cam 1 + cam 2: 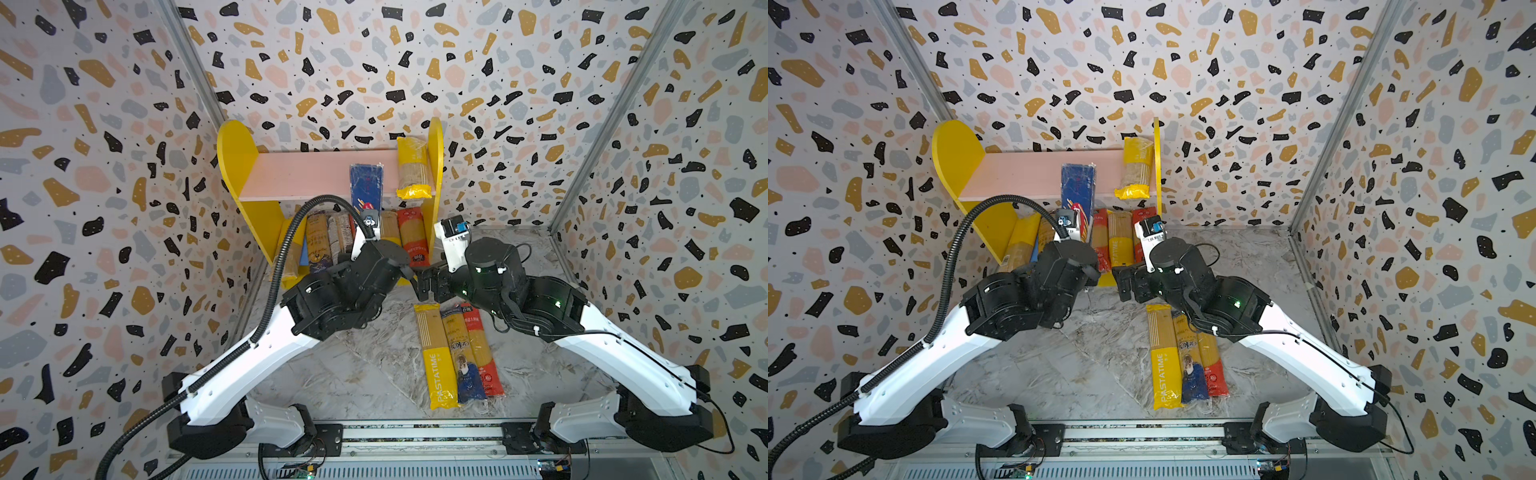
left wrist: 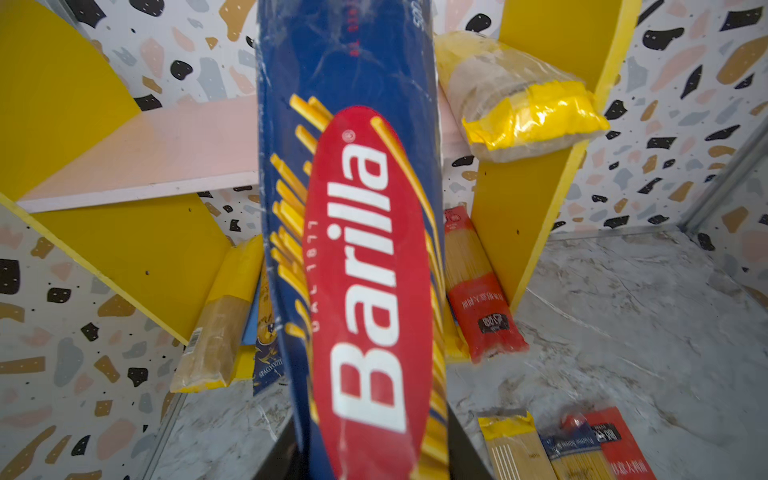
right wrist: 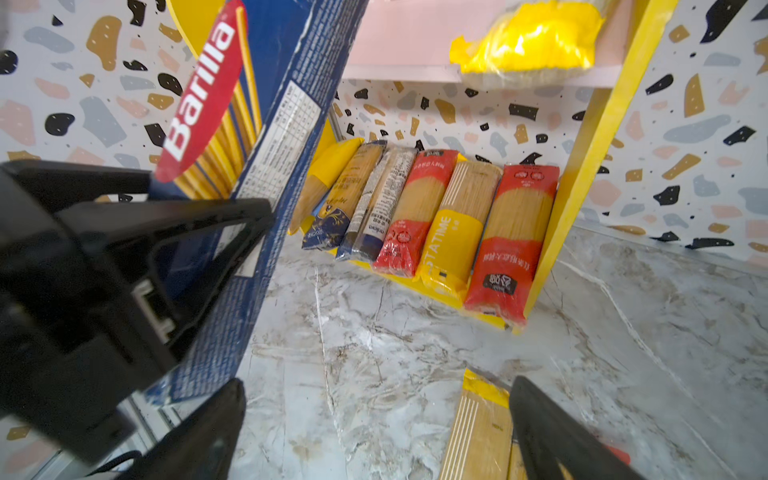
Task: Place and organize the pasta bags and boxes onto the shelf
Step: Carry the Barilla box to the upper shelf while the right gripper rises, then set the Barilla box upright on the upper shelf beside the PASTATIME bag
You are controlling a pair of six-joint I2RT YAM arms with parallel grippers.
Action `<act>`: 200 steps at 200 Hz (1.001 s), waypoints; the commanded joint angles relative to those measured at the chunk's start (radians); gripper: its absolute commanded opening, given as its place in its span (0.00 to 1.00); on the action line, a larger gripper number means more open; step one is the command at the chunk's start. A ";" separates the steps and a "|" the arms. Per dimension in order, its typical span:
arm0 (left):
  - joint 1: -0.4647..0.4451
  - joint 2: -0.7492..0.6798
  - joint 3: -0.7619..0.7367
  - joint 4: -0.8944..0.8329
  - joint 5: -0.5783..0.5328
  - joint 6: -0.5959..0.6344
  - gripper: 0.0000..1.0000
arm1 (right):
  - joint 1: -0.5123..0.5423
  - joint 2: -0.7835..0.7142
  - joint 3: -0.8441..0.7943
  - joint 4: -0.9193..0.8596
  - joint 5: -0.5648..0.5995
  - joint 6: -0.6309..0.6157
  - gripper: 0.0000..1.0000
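Left gripper (image 3: 208, 195) clamped on the blue Barilla box (image 2: 353, 249), its far end over the pink upper board (image 1: 299, 174) of the shelf (image 1: 237, 153) beside a yellow pack (image 1: 411, 170); sliding it in and letting go looks next, right gripper (image 1: 428, 286) spread empty in front of the shelf.

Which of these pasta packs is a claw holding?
The dark blue Barilla box, gripped by the left claw; the rest lie loose on the shelf or table.

Bright, even light; wrist views blurred close up.
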 commanded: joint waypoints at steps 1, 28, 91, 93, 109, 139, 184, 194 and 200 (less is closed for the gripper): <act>0.060 0.019 0.125 0.177 -0.008 0.138 0.00 | 0.004 0.019 0.088 -0.046 0.047 -0.059 0.99; 0.116 0.121 0.304 0.197 0.026 0.229 0.00 | -0.013 0.058 0.149 -0.061 0.079 -0.088 0.99; 0.234 0.370 0.616 0.295 0.156 0.413 0.00 | -0.144 0.061 0.157 -0.054 0.035 -0.076 0.99; 0.238 0.376 0.623 0.297 0.162 0.414 0.00 | -0.148 0.061 0.159 -0.055 0.034 -0.076 0.99; 0.279 0.422 0.660 0.320 0.208 0.419 0.00 | -0.168 0.062 0.166 -0.071 0.034 -0.075 0.99; 0.357 0.484 0.706 0.370 0.302 0.402 0.00 | -0.207 0.056 0.161 -0.102 0.032 -0.072 0.99; 0.399 0.536 0.742 0.422 0.371 0.401 0.00 | -0.274 0.027 0.116 -0.115 0.008 -0.063 0.99; 0.403 0.540 0.743 0.430 0.382 0.400 0.00 | -0.291 0.019 0.102 -0.112 -0.004 -0.059 0.99; 0.405 0.540 0.740 0.437 0.384 0.398 0.00 | -0.300 0.016 0.093 -0.109 -0.011 -0.058 0.99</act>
